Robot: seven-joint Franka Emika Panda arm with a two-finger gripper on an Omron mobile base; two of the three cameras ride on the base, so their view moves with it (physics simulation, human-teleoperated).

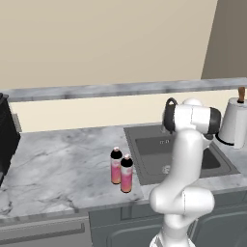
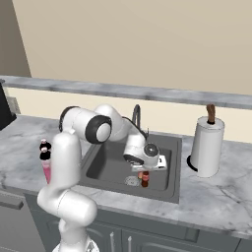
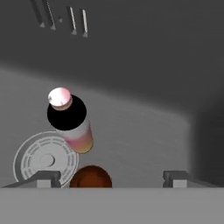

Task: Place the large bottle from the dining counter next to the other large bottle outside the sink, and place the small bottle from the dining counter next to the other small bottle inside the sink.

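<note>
Hand view: small bottle set down, we let go

Our gripper (image 3: 113, 177) stands spread wide over the sink (image 3: 144, 131), gripping nothing. The brown small bottle (image 3: 90, 177) stands free, the pale small bottle (image 3: 72, 122) at its eleven o'clock. Next, we judge, a straight lift clear.

The grey marble counter (image 1: 62, 159) carried two tall pink bottles (image 1: 121, 171) standing upright close together, just outside the left rim of the sink (image 2: 170, 184), well apart from the jaws. A paper towel roll (image 2: 206, 147) stood on the counter beyond the sink's other side. On the sink floor, the pale bottle (image 3: 72, 120) stood ahead of the jaws beside the round drain (image 3: 46, 159), and the brown bottle (image 3: 90, 177) stood near one fingertip.
</note>
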